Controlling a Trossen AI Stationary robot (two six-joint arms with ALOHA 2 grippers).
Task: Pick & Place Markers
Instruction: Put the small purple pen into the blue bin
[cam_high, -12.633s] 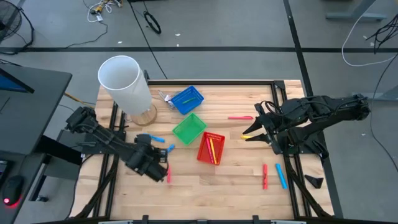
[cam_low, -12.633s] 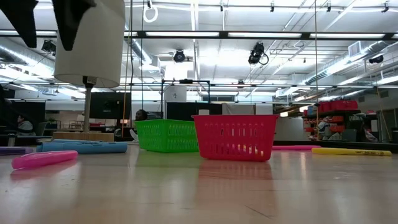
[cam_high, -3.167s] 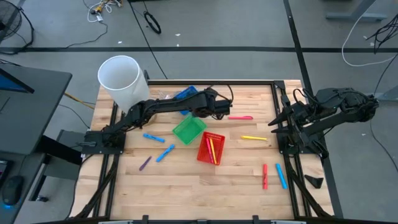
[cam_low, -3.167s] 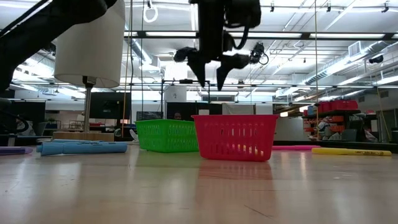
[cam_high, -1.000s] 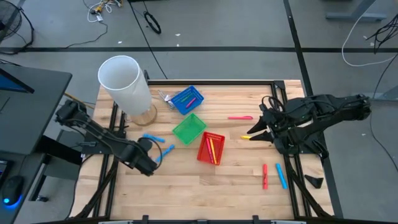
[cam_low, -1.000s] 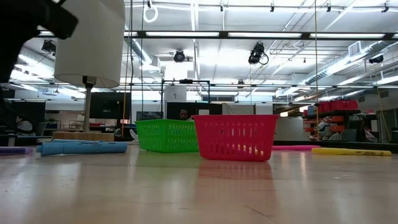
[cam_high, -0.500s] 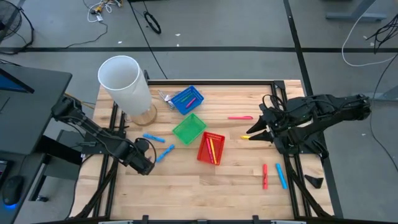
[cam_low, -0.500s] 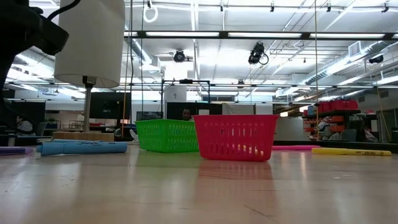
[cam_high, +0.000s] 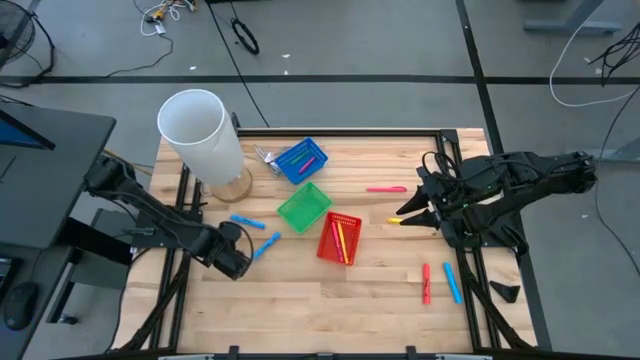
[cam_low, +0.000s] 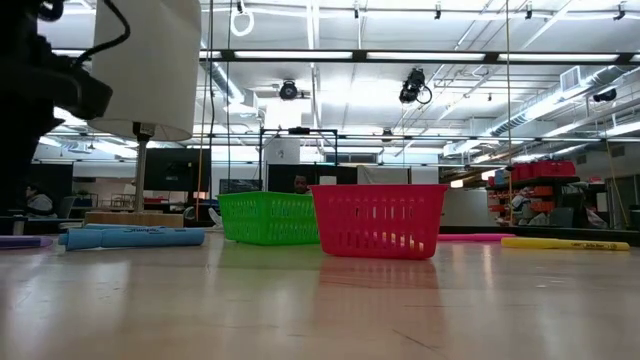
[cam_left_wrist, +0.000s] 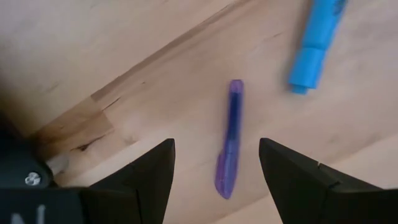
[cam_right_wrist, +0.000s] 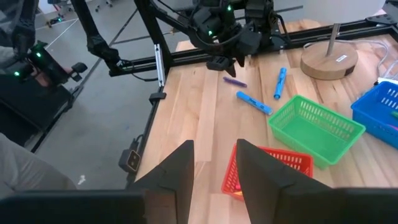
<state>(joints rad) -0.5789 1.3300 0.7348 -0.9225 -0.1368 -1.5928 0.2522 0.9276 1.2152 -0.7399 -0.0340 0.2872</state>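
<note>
the left pincer (cam_left_wrist: 214, 165) is hovering, fingers apart, over a purple marker (cam_left_wrist: 229, 138) (hidden beneath it from above); the right pincer (cam_right_wrist: 214, 163) is waiting with fingers parted, empty, high above the tabletop (cam_high: 330, 290).

High view looks straight down, low view level across; both show the red basket (cam_high: 338, 238).

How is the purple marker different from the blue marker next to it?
Colour: the purple marker is violet, the blue marker bright sky blue.
Thickness: the purple marker looks thinner; the blue marker looks chunkier.
Place: the purple marker lies between the left end effector's open fingers; the blue marker lies off to one side, outside them.
Both lie flat on the wooden table, apart from each other, and neither is in a basket.
</note>
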